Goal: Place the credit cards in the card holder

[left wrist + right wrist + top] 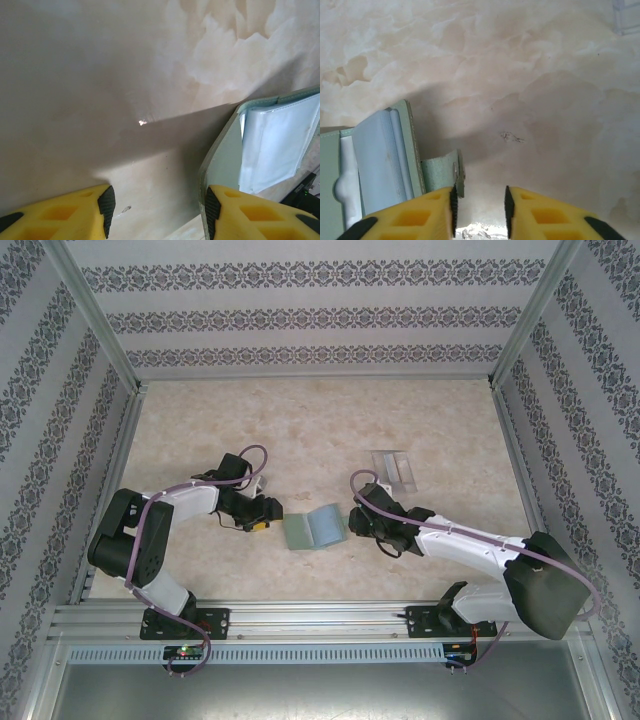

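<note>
The green card holder (314, 528) lies open and flat on the pale table (300, 430), just below the middle of the top picture. Its inside faces up and looks green and pale blue. A clear plastic case lies up and to the right of the holder, well apart from it, and nothing touches the case. The left claw (262, 515) sits low just to the left of the holder. The right claw (352, 520) sits just to the right of it, so the holder is between the two claws. In the left wrist picture the two yellow fingers (65, 217) are at the bottom and stand wide apart with bare table and the holder's edge between them. This claw is open and holds nothing. The holder's edge is right beside the finger on the right side of that picture, and I cannot tell if they touch. In the right wrist picture the yellow fingers (555, 215) are at the bottom with a smaller gap. Nothing is in the gap, so this claw is open too. The holder is at the lower left of that picture, and its little tab (442, 170) sticks out just beside the finger on the left. A bit of the clear plastic case is in the top right corner there.
</note>
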You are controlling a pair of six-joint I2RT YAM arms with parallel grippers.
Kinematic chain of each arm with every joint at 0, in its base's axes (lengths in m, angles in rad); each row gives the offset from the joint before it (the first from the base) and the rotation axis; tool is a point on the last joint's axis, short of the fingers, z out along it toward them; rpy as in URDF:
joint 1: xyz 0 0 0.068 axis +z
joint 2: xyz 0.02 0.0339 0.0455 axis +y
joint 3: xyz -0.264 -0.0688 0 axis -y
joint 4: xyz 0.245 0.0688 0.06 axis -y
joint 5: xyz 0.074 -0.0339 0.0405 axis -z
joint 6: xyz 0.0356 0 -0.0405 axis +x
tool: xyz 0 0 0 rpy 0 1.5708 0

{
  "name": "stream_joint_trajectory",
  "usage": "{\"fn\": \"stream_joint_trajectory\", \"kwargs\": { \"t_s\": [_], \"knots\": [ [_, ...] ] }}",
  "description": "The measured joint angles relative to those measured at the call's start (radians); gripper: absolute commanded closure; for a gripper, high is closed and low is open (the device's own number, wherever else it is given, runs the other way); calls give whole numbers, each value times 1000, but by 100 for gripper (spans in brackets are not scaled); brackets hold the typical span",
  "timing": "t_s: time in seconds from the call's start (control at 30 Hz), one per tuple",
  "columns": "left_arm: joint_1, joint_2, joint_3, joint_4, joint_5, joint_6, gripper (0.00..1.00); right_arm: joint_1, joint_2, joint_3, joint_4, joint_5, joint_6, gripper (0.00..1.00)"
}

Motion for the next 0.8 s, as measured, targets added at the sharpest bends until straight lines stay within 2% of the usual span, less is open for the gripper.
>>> {"fn": "stream_joint_trajectory", "kwargs": {
  "t_s": [0.17, 0.4, 0.57, 0.63, 0.67, 0.8],
  "knots": [
    [-14, -1, 3, -3, -26, 7, 46, 23, -12, 49, -77, 19, -44, 55],
    [-26, -4, 6, -6, -47, 7, 46, 116, -17, 187, -129, 60, -138, 51],
    [-26, -6, 6, -6, -48, 7, 43, 179, 114, 281, -138, 47, -203, 47],
    [-27, -6, 6, -2, -38, -1, 41, 192, 182, 313, -139, 22, -217, 34],
    [-26, -6, 6, 0, -31, -8, 41, 200, 212, 328, -142, 14, -227, 31],
    [-3, -11, -18, 47, 16, -72, 39, 240, 328, 385, -149, 6, -242, 29]
  ]
}}
